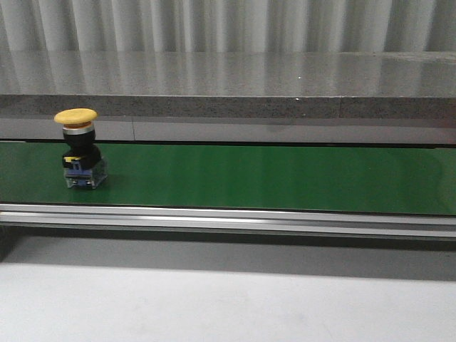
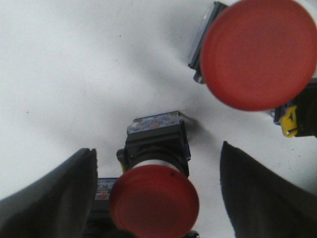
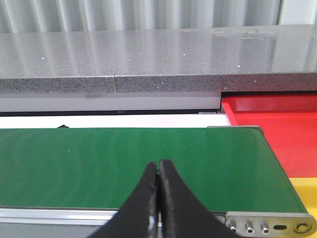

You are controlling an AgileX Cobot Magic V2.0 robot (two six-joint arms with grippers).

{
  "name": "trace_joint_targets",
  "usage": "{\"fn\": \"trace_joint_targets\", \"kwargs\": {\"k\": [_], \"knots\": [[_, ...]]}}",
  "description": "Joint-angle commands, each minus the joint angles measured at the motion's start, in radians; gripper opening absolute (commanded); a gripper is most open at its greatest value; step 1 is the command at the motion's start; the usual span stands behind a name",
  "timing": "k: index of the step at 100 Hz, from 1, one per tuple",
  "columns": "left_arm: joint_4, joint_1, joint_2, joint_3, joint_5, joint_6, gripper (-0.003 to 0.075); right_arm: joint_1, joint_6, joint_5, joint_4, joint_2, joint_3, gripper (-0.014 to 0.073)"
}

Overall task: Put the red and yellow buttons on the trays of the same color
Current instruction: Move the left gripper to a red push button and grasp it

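A green conveyor belt [image 1: 271, 178] runs between a grey stone ledge [image 1: 228, 107] and aluminium rail [image 1: 228, 219].

**Colours on the Belt and the Table**

The belt [image 1: 271, 178] is plain dark green, with a shiny silver rail [image 1: 228, 217] along its edge. At 9 o'clock in the front view stands a button [image 1: 78, 148] with a yellow cap, a black body and a clear bluish base. Two red buttons [image 2: 154, 201] [image 2: 257, 52] (black underneath) sit on a white surface [image 2: 74, 74]. The ledge [image 3: 158, 59] is speckled grey. The red tray [image 3: 277, 129] is bright red; a yellow tray [image 3: 306, 191] peeks beside it. The right gripper [image 3: 158, 173] is black.
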Motion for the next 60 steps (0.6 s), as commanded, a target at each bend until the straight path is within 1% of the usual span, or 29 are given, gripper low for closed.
{"fn": "trace_joint_targets", "kwargs": {"k": [1,10,14,19,28,45,60], "knots": [[-0.006,0.003,-0.047,-0.022,-0.018,-0.002,0.0379,0.002,-0.003,-0.074,-0.013,-0.012,-0.020,-0.0065],[-0.008,0.003,-0.047,-0.022,-0.017,-0.002,0.0269,0.002,-0.003,-0.074,-0.013,-0.012,-0.020,-0.0065],[-0.008,0.003,-0.047,-0.022,-0.015,-0.002,0.0232,0.002,-0.003,-0.074,-0.013,-0.012,-0.020,-0.0065],[-0.008,0.003,-0.049,-0.022,-0.015,-0.002,0.0208,0.002,-0.003,-0.074,-0.013,-0.012,-0.020,-0.0065],[-0.008,0.003,-0.061,-0.022,-0.019,-0.001,0.0206,0.002,-0.003,-0.074,-0.013,-0.012,-0.020,-0.0065],[-0.008,0.003,-0.144,-0.022,-0.028,0.004,0.0206,0.002,-0.003,-0.074,-0.013,-0.012,-0.020,-0.0065],[-0.010,-0.034,-0.250,-0.022,-0.026,0.027,0.0206,0.002,-0.003,-0.074,-0.013,-0.012,-0.020,-0.0065]]}}
